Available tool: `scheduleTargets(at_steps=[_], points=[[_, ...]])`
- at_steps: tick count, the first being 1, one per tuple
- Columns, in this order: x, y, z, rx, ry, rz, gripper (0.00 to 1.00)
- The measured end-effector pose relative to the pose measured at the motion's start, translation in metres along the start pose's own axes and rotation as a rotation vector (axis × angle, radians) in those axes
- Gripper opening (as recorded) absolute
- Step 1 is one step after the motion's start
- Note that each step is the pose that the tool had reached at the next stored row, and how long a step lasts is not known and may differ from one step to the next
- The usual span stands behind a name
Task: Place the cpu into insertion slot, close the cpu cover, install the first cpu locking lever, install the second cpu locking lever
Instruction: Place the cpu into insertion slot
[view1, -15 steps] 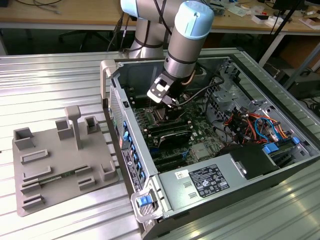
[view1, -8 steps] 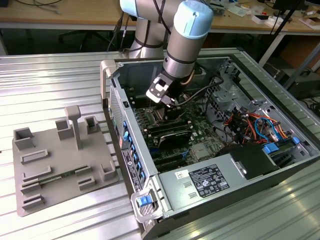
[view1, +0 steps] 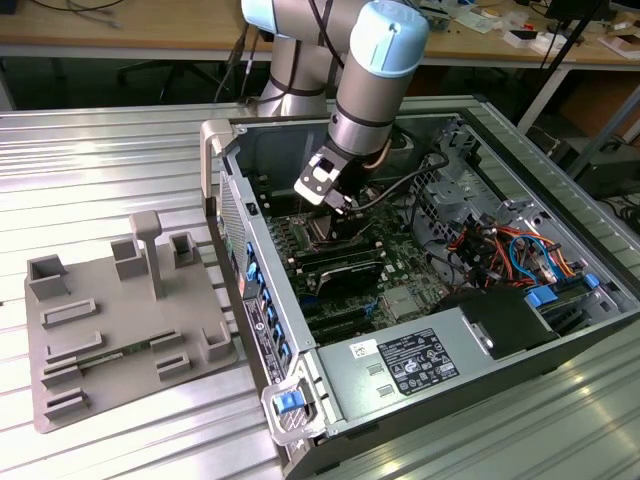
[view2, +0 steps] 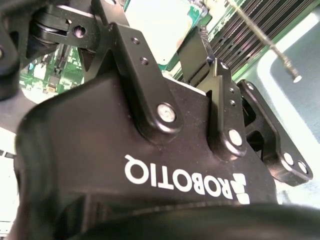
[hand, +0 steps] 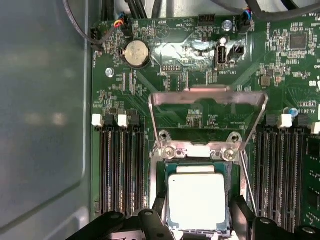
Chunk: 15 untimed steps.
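Cpu (hand: 196, 200) sits directly between my fingers (hand: 159, 204), silver top facing up, squarely over the insertion slot (hand: 162, 172). In the exterior view my gripper (view1: 335, 195) is down inside the open computer case (view1: 300, 330), just above the green board (hand: 165, 75). Hand state: narrow, closed on two opposite edges of the cpu, one finger at each side; I judge it a light edge grip, with nothing on the metal top. Whether the chip has already bottomed in the slot or hangs just above it, I cannot tell. The cpu cover (hand: 207, 97) stands swung open beyond my fingertips, hinged at the far edge of the slot, its cut-out frame well clear of the chip. One thin locking lever (hand: 246, 175) runs along the slot beside one finger, close to it but not touching as far as I can see. Memory slots (hand: 117, 170) flank my hand on both sides, apart from it. Finding on the step in hand, which I take to be seating the chip: its edges look parallel to the slot rim, which is the condition to keep. It should go in flat, without tilt or sideways slide, since a skewed chip could damage the contacts. Any release should be straight apart, with the finger near the lever watched.
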<state>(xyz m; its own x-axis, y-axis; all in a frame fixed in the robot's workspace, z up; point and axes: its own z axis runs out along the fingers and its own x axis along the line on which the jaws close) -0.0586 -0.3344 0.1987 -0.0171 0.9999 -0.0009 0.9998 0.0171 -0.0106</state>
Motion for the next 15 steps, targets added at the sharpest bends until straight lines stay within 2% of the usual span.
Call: scheduleTargets(at_steps=[8,15], points=[[-0.0002,0.0172,-0.0001,0.0150,0.0016,0.000,0.62],[-0.0001,0.0176,0.0004,0.0154,0.0037,0.000,0.62]])
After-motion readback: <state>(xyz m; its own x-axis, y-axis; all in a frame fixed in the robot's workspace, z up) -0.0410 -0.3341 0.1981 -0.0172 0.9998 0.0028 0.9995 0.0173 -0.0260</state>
